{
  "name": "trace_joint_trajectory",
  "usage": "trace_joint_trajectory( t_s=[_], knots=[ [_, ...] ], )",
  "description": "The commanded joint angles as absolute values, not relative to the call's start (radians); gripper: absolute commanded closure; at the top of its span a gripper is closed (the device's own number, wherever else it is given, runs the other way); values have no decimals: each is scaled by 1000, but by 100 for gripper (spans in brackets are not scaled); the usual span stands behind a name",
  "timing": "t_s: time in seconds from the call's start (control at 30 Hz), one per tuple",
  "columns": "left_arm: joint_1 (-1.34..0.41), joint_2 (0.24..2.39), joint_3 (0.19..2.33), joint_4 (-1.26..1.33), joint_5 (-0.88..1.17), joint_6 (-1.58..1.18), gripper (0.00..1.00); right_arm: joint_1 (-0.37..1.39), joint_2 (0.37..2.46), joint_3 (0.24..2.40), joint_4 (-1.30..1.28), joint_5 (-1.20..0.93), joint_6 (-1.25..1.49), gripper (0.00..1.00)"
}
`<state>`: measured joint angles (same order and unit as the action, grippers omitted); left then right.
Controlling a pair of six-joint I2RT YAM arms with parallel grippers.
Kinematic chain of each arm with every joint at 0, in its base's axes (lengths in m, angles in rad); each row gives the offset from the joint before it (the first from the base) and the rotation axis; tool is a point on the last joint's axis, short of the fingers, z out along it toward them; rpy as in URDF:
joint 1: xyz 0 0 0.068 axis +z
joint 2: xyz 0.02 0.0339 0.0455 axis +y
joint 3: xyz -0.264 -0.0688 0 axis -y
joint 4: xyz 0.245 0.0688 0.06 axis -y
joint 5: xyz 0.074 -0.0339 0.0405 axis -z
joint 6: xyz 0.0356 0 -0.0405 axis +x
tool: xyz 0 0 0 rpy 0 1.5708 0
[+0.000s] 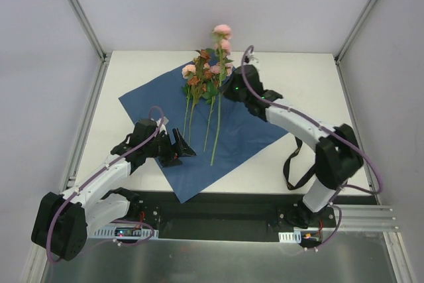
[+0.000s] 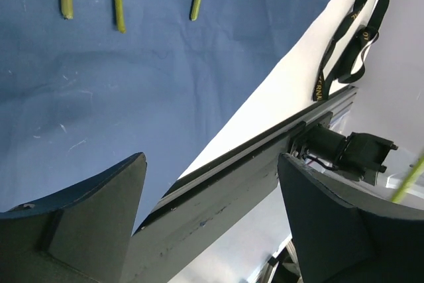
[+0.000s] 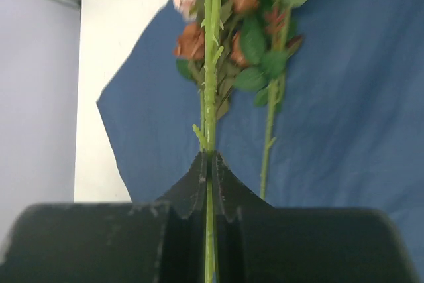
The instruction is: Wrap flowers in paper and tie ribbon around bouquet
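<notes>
The paper [image 1: 242, 134] lies flat on the white table, dark blue face up. The flowers [image 1: 204, 77] rest on it, pink and orange blooms at the far end, stems pointing toward me. My right gripper [image 1: 230, 90] is shut on one flower's green stem [image 3: 210, 97], whose pink bloom [image 1: 222, 31] reaches past the paper's far corner. My left gripper [image 1: 181, 146] hovers open over the paper's near left part [image 2: 132, 84], just short of three stem ends [image 2: 118, 4], with nothing between its fingers [image 2: 99, 223]. The black ribbon [image 1: 296, 165] lies looped by the right arm, off the paper.
The table's near edge is a dark metal rail [image 2: 232, 183], nearer to me than my left gripper. Grey enclosure walls and frame posts [image 1: 86, 24] bound the table left, right and behind. Purple cables [image 1: 361, 157] run along both arms.
</notes>
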<state>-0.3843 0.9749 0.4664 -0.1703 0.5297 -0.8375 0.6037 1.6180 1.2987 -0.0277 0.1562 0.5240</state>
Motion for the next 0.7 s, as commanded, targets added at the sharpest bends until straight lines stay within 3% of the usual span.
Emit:
trace_joint_trajectory(
  t_s=[0.0,0.33,0.67],
  knots=[
    [-380,960,457,-98,523,-851,20,693,1745,1397,127,227,626,99],
    [-380,1008,397,1,545,-896,22,706,1963,1512,167,259,603,100],
    [-380,1020,331,49,505,-900,24,680,2105,1666,138,207,384,99]
  ],
)
